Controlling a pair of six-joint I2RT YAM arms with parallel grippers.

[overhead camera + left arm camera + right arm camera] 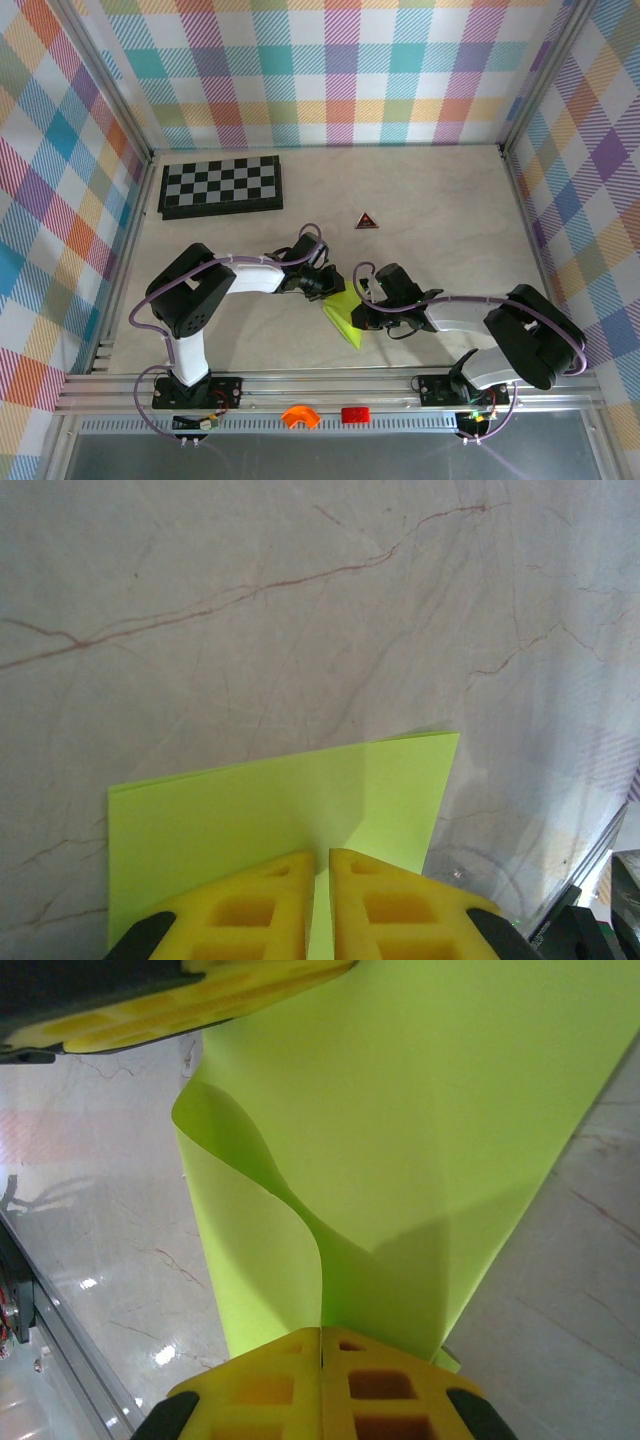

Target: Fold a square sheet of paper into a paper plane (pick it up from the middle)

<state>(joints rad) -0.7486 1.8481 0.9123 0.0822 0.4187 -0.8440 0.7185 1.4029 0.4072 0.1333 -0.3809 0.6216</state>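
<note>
Folding looks partway done, in my judgement: the paper plane (343, 315) is so far a lime sheet doubled into a narrow, pointed wedge, not yet a finished dart. It is held between the 2 hands near the front edge of the table (450, 200), roughly midway between the arm bases.

On the left, the left hand (322, 287) is clenched on the sheet's upper end. Its wrist view shows yellow fingers (290, 875) nearly together, with the paper plane (300, 800) running into the thin gap between them as flat layers with straight edges.

To the right, the right hand (365, 315) is pinched tight on the opposite edge. In its wrist view the fingers (290, 1350) meet and the paper plane (430, 1140) rises from them, 1 layer bulging in a soft curl instead of lying creased. The wings and a sharp centre crease seem left to make, and that loose layer wants pressing flat.

Containers: I can make out none holding anything. The chessboard (221, 186) lies flat at the far left; whether it is a case I cannot tell. A small dark triangular piece (367, 221) sits apart to its right.
</note>
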